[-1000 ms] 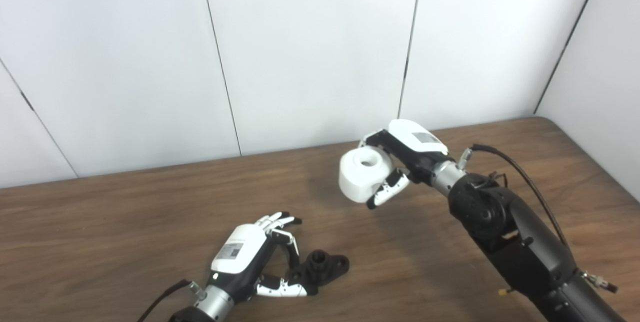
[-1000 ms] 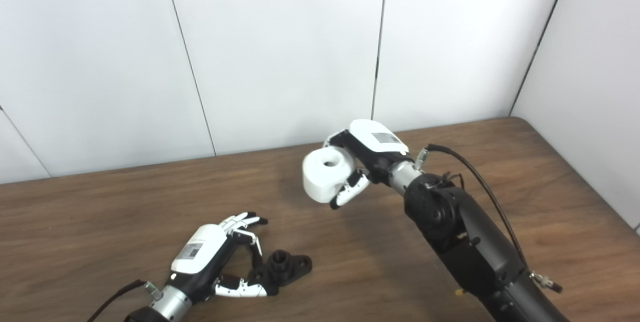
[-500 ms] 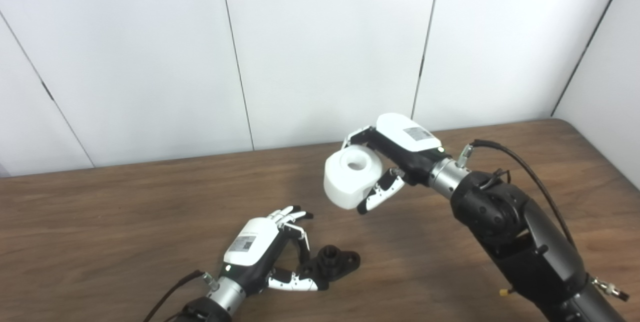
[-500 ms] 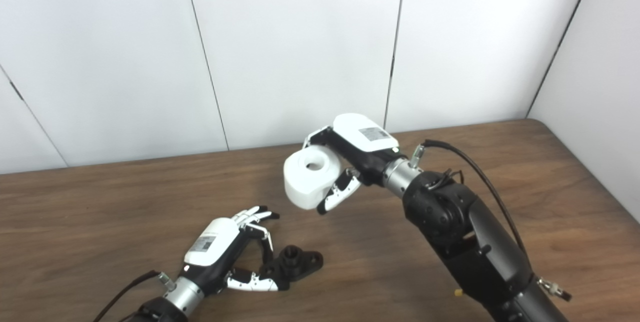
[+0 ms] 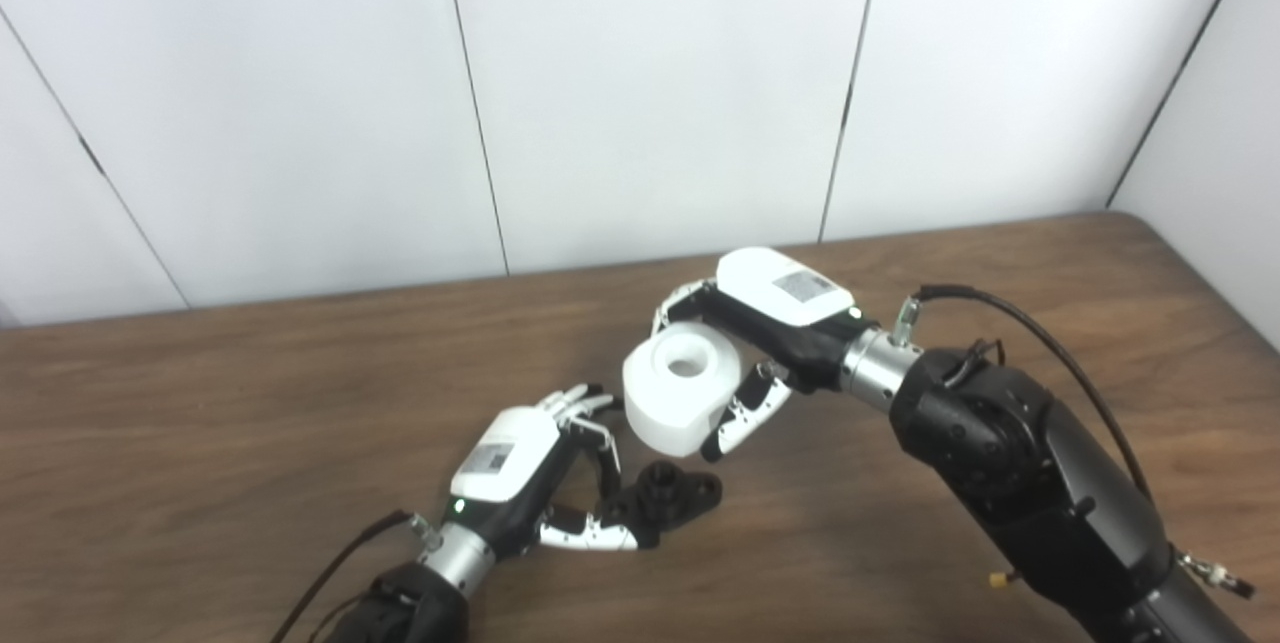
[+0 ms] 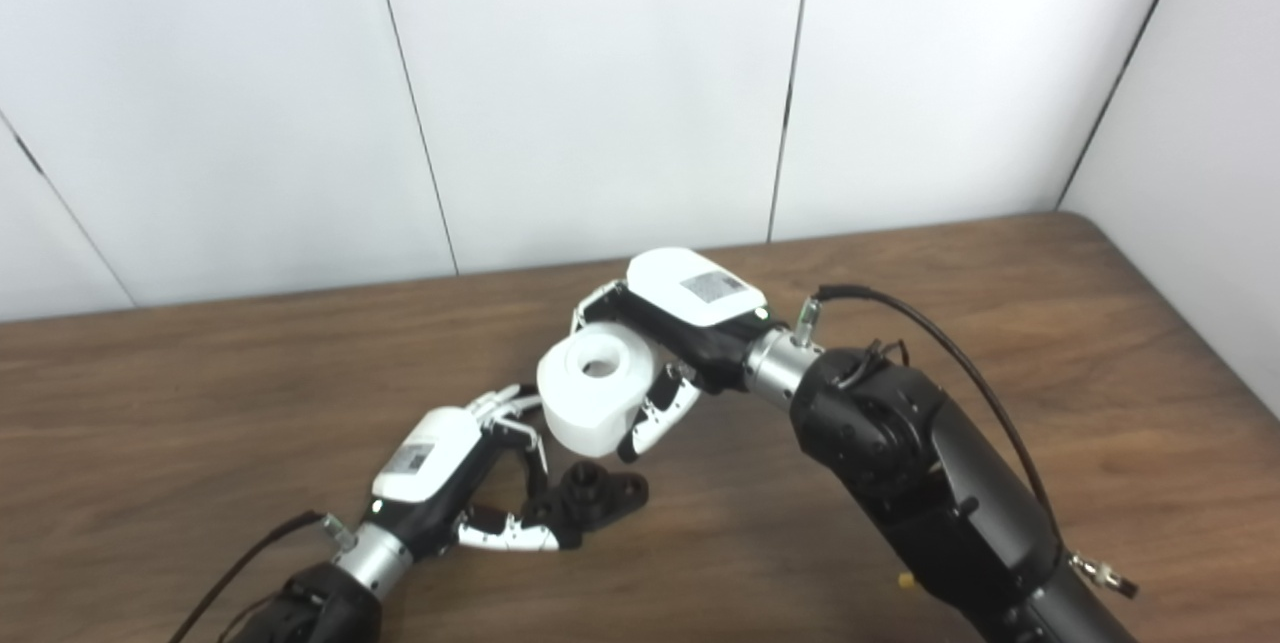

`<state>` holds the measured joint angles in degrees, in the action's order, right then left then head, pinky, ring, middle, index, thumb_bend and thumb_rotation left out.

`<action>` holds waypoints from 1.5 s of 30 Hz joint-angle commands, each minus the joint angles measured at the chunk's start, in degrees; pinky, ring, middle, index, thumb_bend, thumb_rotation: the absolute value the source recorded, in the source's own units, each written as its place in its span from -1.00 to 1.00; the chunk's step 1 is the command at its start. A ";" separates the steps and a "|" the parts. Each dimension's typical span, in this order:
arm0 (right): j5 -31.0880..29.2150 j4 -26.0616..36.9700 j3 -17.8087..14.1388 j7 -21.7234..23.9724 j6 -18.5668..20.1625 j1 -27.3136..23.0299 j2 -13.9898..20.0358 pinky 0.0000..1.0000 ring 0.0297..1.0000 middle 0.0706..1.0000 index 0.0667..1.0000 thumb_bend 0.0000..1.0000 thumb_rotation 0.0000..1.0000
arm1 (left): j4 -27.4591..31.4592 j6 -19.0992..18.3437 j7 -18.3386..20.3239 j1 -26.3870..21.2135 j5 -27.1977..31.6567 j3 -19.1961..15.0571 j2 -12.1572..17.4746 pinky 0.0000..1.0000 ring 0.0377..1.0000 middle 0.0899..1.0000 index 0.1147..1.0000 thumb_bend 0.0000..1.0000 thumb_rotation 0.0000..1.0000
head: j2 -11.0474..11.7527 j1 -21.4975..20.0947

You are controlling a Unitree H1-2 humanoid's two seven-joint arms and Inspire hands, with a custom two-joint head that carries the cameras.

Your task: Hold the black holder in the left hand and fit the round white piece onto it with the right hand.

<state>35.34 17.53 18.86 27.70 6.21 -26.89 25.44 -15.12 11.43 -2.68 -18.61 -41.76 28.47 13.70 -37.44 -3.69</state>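
Left hand (image 5: 515, 473) is pinning black holder (image 5: 668, 498) on the table (image 5: 200, 443), post upward; right hand (image 5: 770, 323) is gripping round white piece (image 5: 680, 388) hole-up, hovering just above for seating.

black holder (image 5: 668, 500) partly behind left fingers (image 5: 590, 533)
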 commanded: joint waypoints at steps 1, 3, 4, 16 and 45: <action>0.22 1.70 -0.47 -0.26 -1.58 -1.33 0.21 0.17 0.36 0.32 -0.11 0.04 -0.74 | -3.72 -4.89 3.16 4.33 -3.15 1.81 0.53 0.85 0.87 0.70 -0.16 0.05 -0.89 | -0.07 -0.01; 0.43 1.72 -0.39 0.15 -1.52 -1.05 0.10 0.18 0.37 0.33 -0.11 0.04 -0.74 | -3.64 -4.89 3.14 4.38 -3.13 1.79 0.54 0.85 0.86 0.70 -0.16 0.05 -0.89 | -0.21 -0.03; 0.49 1.61 -0.38 0.18 -1.65 -0.86 0.03 0.19 0.37 0.33 -0.11 0.04 -0.74 | -3.52 -4.92 3.17 4.43 -3.11 1.78 0.57 0.85 0.86 0.69 -0.16 0.05 -0.89 | -0.25 -0.07; 1.87 -1.13 -0.07 -0.28 -3.19 0.55 -1.27 0.20 0.38 0.36 -0.11 0.04 -0.73 | -2.91 -5.57 3.59 4.52 -2.94 1.95 0.69 0.85 0.86 0.70 -0.16 0.05 -0.89 | -0.81 0.24; 4.02 -5.54 2.15 -1.14 -4.69 2.48 -4.41 0.18 0.37 0.35 -0.11 0.04 -0.74 | -0.71 -7.13 4.35 5.29 -2.82 2.06 0.88 0.85 0.86 0.70 -0.16 0.05 -0.89 | -2.36 1.78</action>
<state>38.78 12.53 20.85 26.47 2.52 -23.53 19.69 -12.69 8.16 -2.52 -17.31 -41.76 28.55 13.36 -39.73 -1.85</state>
